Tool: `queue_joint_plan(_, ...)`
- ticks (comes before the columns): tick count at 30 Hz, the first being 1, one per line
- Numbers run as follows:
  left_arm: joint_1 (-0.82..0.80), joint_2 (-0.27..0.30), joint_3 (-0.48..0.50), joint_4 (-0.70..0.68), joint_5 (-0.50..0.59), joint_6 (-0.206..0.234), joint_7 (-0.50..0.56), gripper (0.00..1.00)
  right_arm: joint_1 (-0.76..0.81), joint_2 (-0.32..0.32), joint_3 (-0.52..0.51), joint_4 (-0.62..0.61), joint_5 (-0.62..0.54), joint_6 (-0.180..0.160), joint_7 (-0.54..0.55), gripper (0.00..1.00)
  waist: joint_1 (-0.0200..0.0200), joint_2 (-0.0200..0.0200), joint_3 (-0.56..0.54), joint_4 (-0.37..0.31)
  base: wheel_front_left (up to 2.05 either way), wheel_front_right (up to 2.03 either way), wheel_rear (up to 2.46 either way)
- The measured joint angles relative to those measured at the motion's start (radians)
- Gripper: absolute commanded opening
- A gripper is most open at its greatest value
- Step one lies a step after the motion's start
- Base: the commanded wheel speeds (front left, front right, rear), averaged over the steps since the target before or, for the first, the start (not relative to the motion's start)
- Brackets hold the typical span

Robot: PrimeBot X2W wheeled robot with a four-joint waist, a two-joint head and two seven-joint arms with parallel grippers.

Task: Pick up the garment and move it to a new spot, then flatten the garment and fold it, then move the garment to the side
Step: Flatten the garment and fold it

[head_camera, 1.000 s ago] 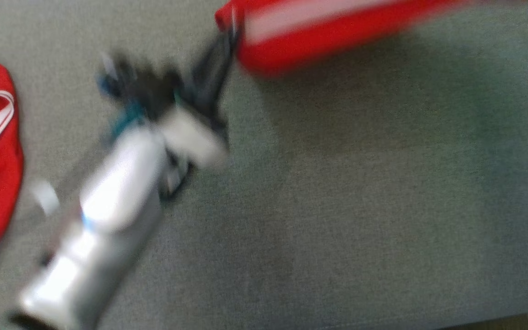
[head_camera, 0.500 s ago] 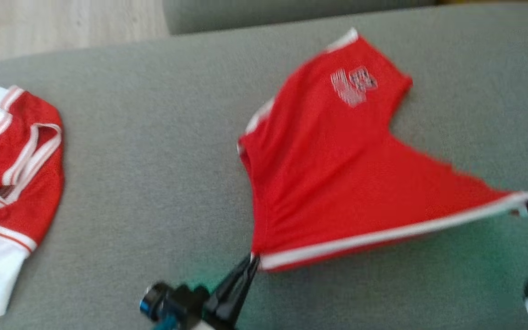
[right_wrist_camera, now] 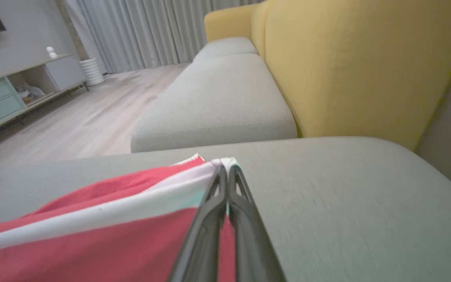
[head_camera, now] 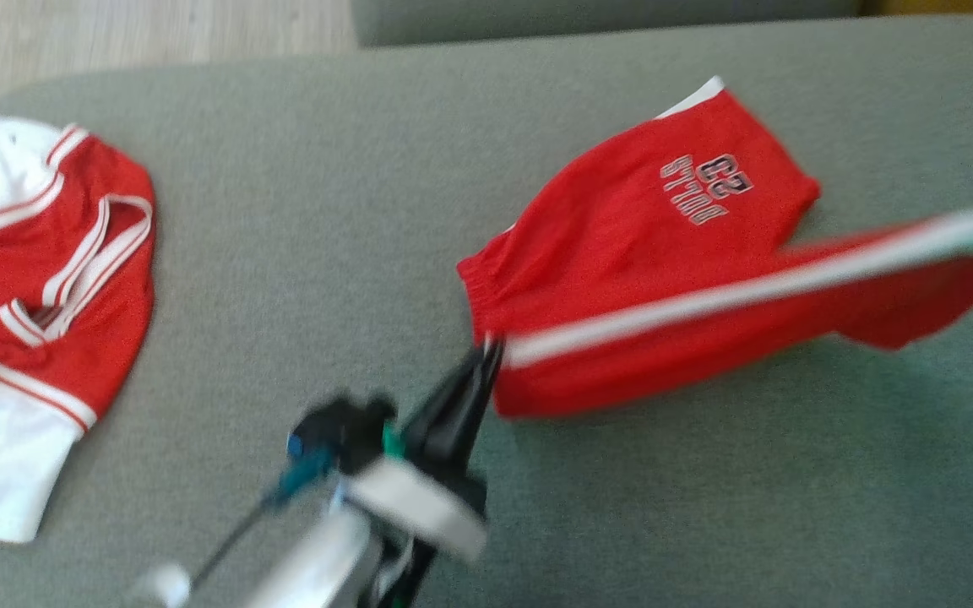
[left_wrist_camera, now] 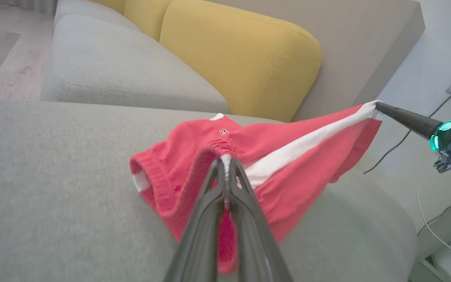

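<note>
Garment: red shorts (head_camera: 647, 245) with a white side stripe (head_camera: 748, 291), centre-right of the head view; the far half, with the printed number, lies on the grey sofa seat (head_camera: 301, 211); the near edge is lifted off it and stretched along the stripe
Left tool (left_wrist_camera: 225, 161): pinched fully shut on the waistband end of the stripe; lower centre of the head view
Right tool (right_wrist_camera: 225, 170): pinched fully shut on the hem end of the stripe; far right edge of the head view
Step in hand: judged to be the fold itself, the striped near edge being carried over the far half
Doing it well: hold both ends level and the stripe taut; lower the two tools together, carrying the striped edge toward the top of the head view so it covers the far half; let the loose red flap hanging under the stripe land flat, not tucked beneath; release only once the cloth rests on the far half
Risk: uneven pull could bunch the waistband at the left tool
Around: a second red and white garment (head_camera: 39, 279) at the left edge, well apart; a yellow back cushion (left_wrist_camera: 245, 58) beyond
</note>
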Motion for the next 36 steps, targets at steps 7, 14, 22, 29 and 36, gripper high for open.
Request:
queue_joint_plan(7,-0.226,-0.056,0.04,0.127,-0.008,0.021,0.044,0.0,-0.382,-0.047,0.154,0.243,-0.056,0.0,0.082,0.0,0.0003,0.0,0.103,0.042,0.0,0.0,0.0)
queue_joint_plan(14,-0.349,-0.087,0.022,0.233,-0.03,0.01,0.049,0.0,-0.651,-0.081,0.334,0.48,-0.057,0.0,0.082,0.01,0.0004,-0.0001,0.198,0.099,0.0,0.0,0.0)
queue_joint_plan(22,-0.407,-0.094,0.009,0.299,-0.026,0.028,-0.016,0.0,-0.8,-0.097,0.482,0.641,-0.027,0.0,0.008,1.0,0.0003,-0.0001,0.254,0.141,0.0,0.0,0.0)
queue_joint_plan(29,-0.406,-0.096,-0.014,0.331,-0.033,0.059,-0.071,1.0,-0.844,-0.094,0.588,0.697,0.104,0.0,-0.072,1.0,0.0001,-0.0001,0.243,0.126,0.0,0.0,0.0)
queue_joint_plan(36,-0.315,-0.095,0.044,0.238,0.082,0.181,-0.091,1.0,-0.834,-0.103,0.667,0.709,0.225,0.0,-0.118,1.0,-0.0001,0.0,0.179,0.099,0.0,0.0,0.0)
